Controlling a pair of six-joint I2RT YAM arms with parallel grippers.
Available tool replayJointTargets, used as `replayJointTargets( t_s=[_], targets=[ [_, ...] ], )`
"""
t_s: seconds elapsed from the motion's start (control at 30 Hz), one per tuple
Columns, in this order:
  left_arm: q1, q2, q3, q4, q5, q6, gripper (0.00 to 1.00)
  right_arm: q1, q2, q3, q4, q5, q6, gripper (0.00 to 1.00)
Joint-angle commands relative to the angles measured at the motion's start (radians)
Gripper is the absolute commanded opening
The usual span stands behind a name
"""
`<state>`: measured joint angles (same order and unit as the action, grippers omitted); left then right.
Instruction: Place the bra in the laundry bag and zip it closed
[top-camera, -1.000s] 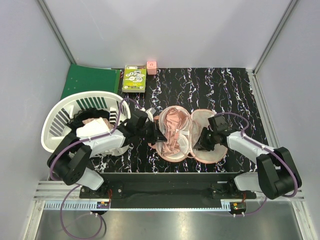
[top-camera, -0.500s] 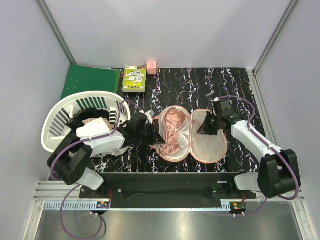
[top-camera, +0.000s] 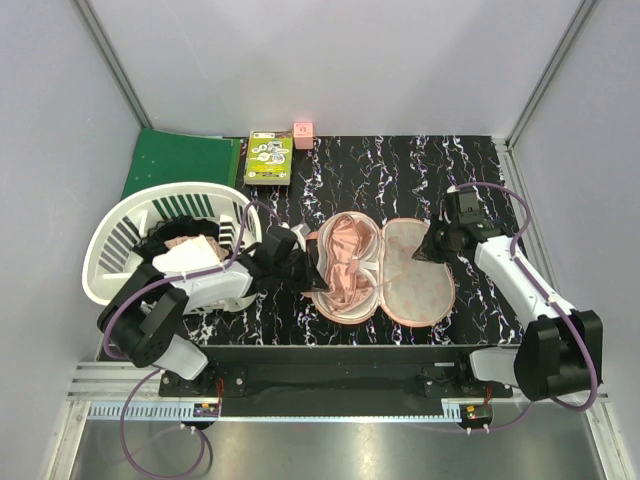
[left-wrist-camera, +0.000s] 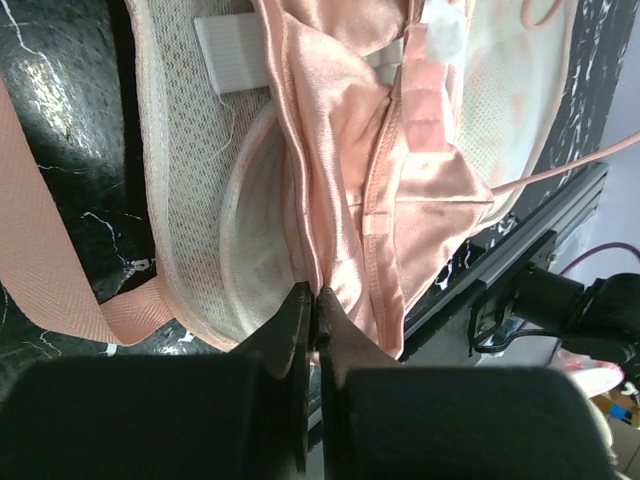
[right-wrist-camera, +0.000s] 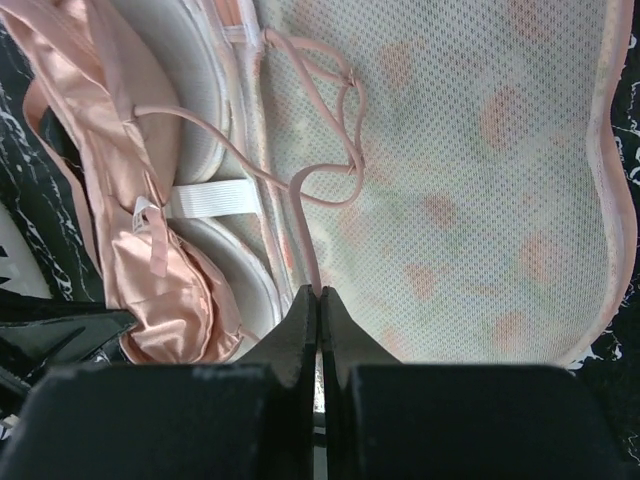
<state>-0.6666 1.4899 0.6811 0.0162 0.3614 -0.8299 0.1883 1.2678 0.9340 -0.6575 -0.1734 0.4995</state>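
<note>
Stowing step: the bra (top-camera: 345, 258) lies in the open laundry bag (top-camera: 420, 288). The left hand (left-wrist-camera: 312, 300) is pinched closed on its satin. At 3 o'clock, the right hand (right-wrist-camera: 320, 296) is clamped on a strap, which likely needs tucking inside next.

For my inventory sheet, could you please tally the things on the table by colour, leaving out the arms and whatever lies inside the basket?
Pink or peach: 3 (bra, laundry bag, small cube)
Green: 2 (flat board, printed box)
White: 1 (slatted basket)
Total: 6
</note>
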Motion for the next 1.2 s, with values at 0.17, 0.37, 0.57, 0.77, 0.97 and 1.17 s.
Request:
replayJointTargets(
  t_s=[0.17,0.37,0.57,0.77,0.97,1.17],
  targets=[
    [-0.004,-0.107,0.08,-0.159,-0.159,0.133,0.57,-0.015,0.088,0.006,-0.005,0.084,-0.067,0.03],
    [0.013,-0.085,0.207,-0.217,-0.222,0.192,0.75,-0.016,0.178,0.04,0.018,0.167,-0.085,0.2],
    [0.062,0.095,0.389,-0.222,-0.188,0.228,0.65,-0.016,0.257,0.114,0.004,0.258,-0.11,0.44],
    [0.111,0.188,0.488,-0.24,-0.173,0.287,0.69,-0.013,0.133,0.066,-0.063,0.177,-0.096,0.68],
    [0.136,0.305,0.577,-0.254,-0.11,0.345,0.68,0.043,0.061,0.089,-0.103,0.196,-0.073,0.81],
    [0.136,0.357,0.617,-0.252,-0.088,0.351,0.61,0.045,0.16,0.178,-0.172,0.309,-0.142,0.93]
  ],
)
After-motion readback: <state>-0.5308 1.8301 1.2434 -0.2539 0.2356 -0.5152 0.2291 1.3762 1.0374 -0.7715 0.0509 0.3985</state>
